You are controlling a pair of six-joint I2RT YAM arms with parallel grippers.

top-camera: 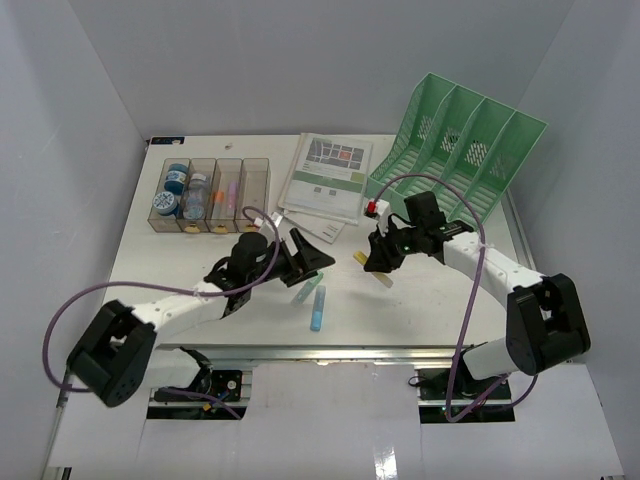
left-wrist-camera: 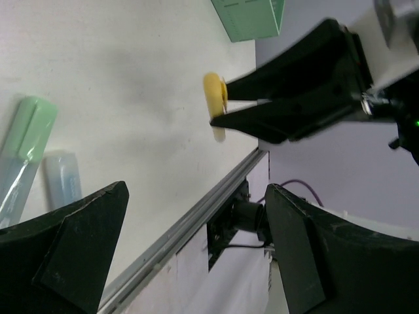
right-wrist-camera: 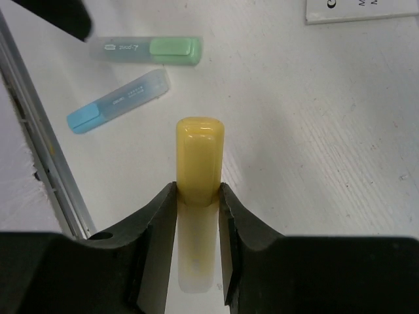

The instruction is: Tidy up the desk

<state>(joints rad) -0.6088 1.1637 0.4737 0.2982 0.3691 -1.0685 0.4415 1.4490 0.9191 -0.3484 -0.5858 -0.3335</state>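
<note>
tray holds small items; right end effector grips yellow highlighter; left end effector wide open.

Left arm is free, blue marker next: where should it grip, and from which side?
Across the middle of the blue marker, straight down from above: it lies flat on the desk, long and narrow, with the green marker close beside its far end.

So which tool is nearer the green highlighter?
Left. The left tool hangs open just beyond the green highlighter; the right tool, gripping a yellow highlighter, is farther to its right.
</note>
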